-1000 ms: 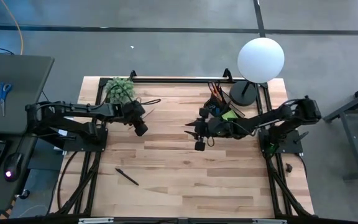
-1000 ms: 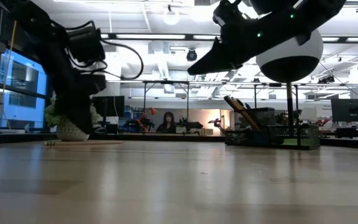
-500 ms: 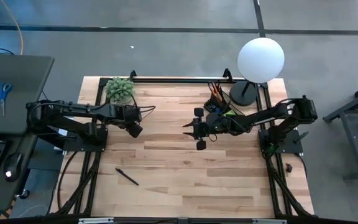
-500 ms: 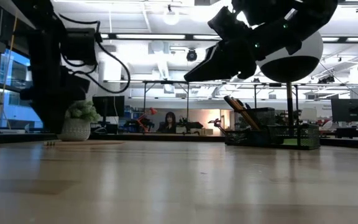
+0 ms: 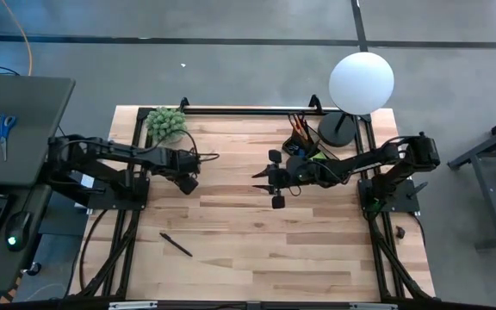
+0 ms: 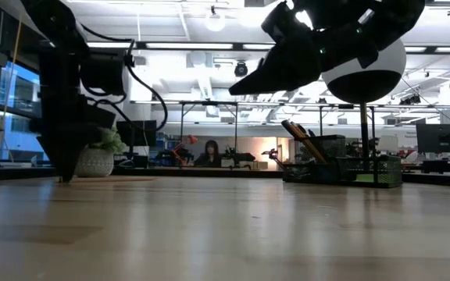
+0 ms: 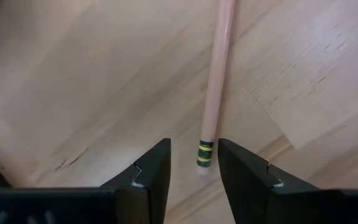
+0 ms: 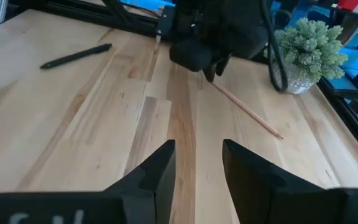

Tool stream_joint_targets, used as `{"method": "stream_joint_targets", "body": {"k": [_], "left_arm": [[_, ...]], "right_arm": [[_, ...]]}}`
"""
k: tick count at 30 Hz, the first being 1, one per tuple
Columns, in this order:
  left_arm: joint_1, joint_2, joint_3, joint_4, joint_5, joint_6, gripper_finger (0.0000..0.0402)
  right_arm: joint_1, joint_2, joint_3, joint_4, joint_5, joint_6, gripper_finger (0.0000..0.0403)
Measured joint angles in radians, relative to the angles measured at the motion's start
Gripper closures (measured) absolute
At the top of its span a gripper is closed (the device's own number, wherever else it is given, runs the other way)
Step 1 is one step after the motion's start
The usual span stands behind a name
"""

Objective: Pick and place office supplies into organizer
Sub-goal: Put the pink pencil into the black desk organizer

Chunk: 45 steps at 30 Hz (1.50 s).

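A pale wooden pencil point(image 7: 219, 74) lies flat on the table, running away from my left gripper toward the plant side point(image 8: 247, 111). My left gripper point(image 7: 194, 168) points steeply down just above the table point(image 6: 65, 176), open. Its two fingers stand on either side of the pencil's banded eraser end point(image 7: 205, 154) without touching it. My right gripper point(image 5: 263, 182) hangs open and holds nothing above the table's middle, pointing toward the left arm. A black pen point(image 5: 176, 244) lies near the front left. The black organizer point(image 5: 303, 143) stands at the far right, with pencils sticking up out of it.
A small green potted plant point(image 5: 166, 124) stands at the far left corner, close behind the left arm. A white globe lamp point(image 5: 362, 82) on a black base stands beside the organizer. Bare wood lies between the two grippers and along the front.
My left gripper has tipped over to point steeply down. It has drawn slightly toward the table's left edge and sunk close to the tabletop, over the pencil's end.
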Motion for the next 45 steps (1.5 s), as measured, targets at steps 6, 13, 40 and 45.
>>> {"method": "stream_joint_targets", "body": {"k": [6, 13, 40, 45], "left_arm": [[0.0, 0.021, 0.0, 0.005, -0.006, 0.034, 0.0295], [0.0, 0.028, 0.001, 0.026, 0.036, 0.067, 0.0381], [-0.065, 0.03, 0.32, 0.084, 0.425, 0.321, 0.0399], [-0.065, 0.042, 0.346, 0.154, 0.437, 0.322, 0.0398]], "right_arm": [[0.014, 0.0, 0.0, 0.007, 0.001, -0.002, 0.0279], [0.024, 0.0, 0.0, -0.031, 0.001, -0.008, 0.0279], [0.097, 0.164, 0.068, 0.107, 0.247, -0.447, 0.0279], [0.134, 0.224, 0.155, 0.083, 0.331, -0.609, 0.0279]]}}
